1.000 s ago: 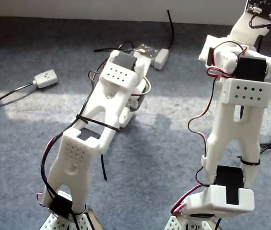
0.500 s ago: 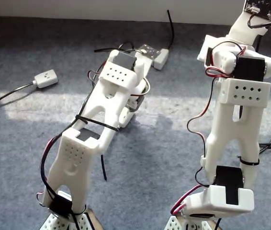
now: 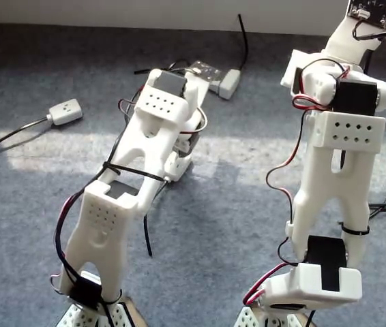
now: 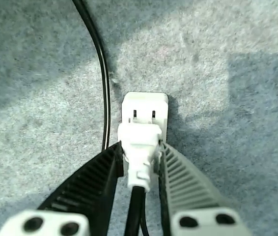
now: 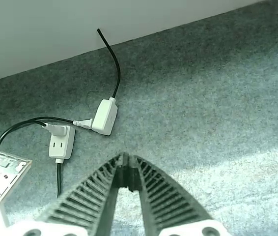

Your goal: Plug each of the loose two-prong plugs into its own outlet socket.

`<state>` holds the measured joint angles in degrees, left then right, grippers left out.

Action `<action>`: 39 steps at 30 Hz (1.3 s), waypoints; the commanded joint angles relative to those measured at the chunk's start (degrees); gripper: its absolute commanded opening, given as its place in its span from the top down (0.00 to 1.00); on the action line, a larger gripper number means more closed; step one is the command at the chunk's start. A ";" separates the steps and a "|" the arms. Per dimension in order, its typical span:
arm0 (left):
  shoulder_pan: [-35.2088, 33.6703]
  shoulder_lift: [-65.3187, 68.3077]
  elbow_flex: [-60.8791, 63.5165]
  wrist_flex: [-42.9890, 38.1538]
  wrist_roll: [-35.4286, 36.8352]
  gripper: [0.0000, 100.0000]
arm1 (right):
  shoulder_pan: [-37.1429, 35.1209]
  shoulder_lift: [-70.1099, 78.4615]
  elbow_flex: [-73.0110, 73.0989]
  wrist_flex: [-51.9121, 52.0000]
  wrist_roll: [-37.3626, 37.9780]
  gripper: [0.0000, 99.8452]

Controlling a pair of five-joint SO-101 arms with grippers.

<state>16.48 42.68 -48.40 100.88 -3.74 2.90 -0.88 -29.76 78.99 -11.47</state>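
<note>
**A:** Standing by the rig here. Grey carpet (image 3: 234,204) all over, with a sunlit band across it under the left arm (image 3: 138,170) and a pale wall (image 3: 111,10) beyond that arm.

**B:** Grippers?

**A:** The left gripper (image 4: 140,147), at that arm's tip, is clamped on a white plug (image 4: 139,137). The plug sits right at the edge of an outlet socket (image 4: 145,109), slots uncovered. The right gripper (image 5: 128,179), well apart from the left arm, is pinched together on nothing. Another socket (image 3: 65,111) lies off to the left arm's side, trailing a black cord (image 3: 9,139).
</note>
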 commanded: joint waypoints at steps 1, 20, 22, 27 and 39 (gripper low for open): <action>0.57 -1.80 -0.22 0.35 0.35 0.99 | -0.57 -2.77 -0.48 -1.27 0.26 0.99; 0.92 -1.63 -0.22 0.35 4.13 0.99 | -0.57 -2.77 -0.48 -1.27 0.26 0.99; 0.92 -1.63 -0.22 0.35 4.13 0.99 | -0.57 -2.77 -0.48 -1.27 0.26 0.99; 1.98 -1.63 -0.22 0.35 4.13 0.99 | -0.57 -2.77 -0.48 -1.27 0.26 0.99; 0.40 1.45 -2.33 -0.09 4.31 0.99 | -0.48 -2.77 -0.48 -1.27 0.26 0.99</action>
<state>18.24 44.35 -48.57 100.88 0.04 2.90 -0.88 -29.76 78.99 -11.47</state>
